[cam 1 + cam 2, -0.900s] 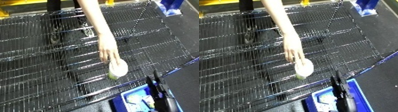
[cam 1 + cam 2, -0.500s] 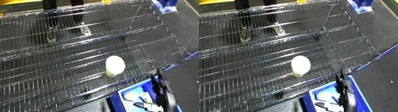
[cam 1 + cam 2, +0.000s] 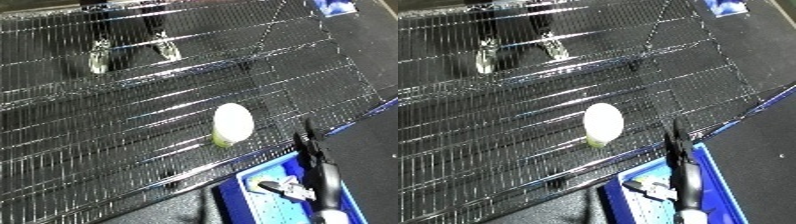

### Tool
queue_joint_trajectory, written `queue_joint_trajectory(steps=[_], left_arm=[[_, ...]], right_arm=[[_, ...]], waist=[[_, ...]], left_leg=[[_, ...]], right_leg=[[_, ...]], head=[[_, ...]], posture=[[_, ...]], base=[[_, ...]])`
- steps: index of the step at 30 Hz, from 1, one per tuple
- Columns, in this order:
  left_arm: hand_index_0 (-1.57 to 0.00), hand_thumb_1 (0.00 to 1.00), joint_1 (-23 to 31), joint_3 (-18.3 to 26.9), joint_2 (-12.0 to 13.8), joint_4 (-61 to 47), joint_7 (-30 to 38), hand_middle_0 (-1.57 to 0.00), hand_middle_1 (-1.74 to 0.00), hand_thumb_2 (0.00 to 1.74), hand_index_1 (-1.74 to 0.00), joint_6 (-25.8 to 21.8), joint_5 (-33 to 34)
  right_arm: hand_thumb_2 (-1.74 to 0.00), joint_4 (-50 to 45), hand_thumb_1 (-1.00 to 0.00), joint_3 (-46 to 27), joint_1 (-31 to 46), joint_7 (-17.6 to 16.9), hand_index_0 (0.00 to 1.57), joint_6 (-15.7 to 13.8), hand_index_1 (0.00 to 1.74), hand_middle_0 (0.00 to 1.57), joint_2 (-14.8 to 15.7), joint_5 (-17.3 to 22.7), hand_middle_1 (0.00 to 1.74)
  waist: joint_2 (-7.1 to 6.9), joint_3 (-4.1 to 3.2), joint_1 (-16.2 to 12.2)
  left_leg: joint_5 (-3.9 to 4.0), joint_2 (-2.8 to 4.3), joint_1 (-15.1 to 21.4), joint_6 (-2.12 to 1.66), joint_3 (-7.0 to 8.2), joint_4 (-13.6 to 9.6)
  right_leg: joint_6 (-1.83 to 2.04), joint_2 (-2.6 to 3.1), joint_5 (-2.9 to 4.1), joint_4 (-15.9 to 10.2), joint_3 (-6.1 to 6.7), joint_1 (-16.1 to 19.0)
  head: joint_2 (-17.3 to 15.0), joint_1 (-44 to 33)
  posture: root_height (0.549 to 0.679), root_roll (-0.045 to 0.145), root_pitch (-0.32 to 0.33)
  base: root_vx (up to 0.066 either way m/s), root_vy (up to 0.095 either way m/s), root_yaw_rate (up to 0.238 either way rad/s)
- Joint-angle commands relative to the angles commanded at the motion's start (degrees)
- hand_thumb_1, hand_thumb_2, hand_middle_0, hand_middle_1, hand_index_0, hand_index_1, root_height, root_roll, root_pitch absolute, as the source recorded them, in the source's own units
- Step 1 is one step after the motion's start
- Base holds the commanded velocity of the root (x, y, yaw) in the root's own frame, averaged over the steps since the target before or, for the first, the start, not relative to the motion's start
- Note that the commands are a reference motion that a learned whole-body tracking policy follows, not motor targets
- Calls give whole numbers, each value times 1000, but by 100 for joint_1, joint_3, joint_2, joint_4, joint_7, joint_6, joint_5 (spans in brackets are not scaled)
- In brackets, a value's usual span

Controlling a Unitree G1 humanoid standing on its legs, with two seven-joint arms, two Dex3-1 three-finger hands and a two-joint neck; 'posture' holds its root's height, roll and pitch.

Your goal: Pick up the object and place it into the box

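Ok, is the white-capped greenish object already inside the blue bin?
No, the white-capped greenish object lies on the wire mesh shelf, apart from the blue bin below the shelf's near edge.

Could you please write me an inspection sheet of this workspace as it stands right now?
Surface: wire shelf, bare mesh around the object.
Job's things: white-capped object with a greenish base lies near the shelf's front edge, untouched; blue bin sits below the edge, something small and pale inside.
Clutter: nothing seen on the shelf.
Hands: right hand shows as a thin dark shape over the bin, fingers unclear; left hand not in view.
Cables: nothing seen.
Surroundings: dark floor; a person's shoes visible through the mesh.
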Motion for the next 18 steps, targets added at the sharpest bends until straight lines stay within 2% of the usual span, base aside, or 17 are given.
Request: queue_joint_trajectory(steps=[12, 18], left_arm=[[-1570, 1000, -198, -161, 132, 7, 113, -1570, -1740, 1740, -1740, 109, -78], [-1570, 1000, -207, -232, 160, -72, 158, -1570, -1740, 1740, -1740, 135, -302]], right_arm=[[0, 655, 0, 160, -725, 116, 0, 72, 0, 0, -254, 157, 0], [0, 958, 0, 276, -1059, 151, 0, 71, 0, 0, -408, 154, 0]], waist=[[128, 0, 97], [221, 0, 171]], left_leg=[[-48, -45, -379, 8, 27, 170], [-4, -82, -557, 20, 35, 110]], right_leg=[[-4, -48, -23, 250, -28, -422], [3, -54, -24, 279, -34, -634]], head=[[396, 251], [720, 411]], posture=[[640, 59, 116], [639, 58, 145]], base=[[20, -6, 33], [23, 4, 26]])
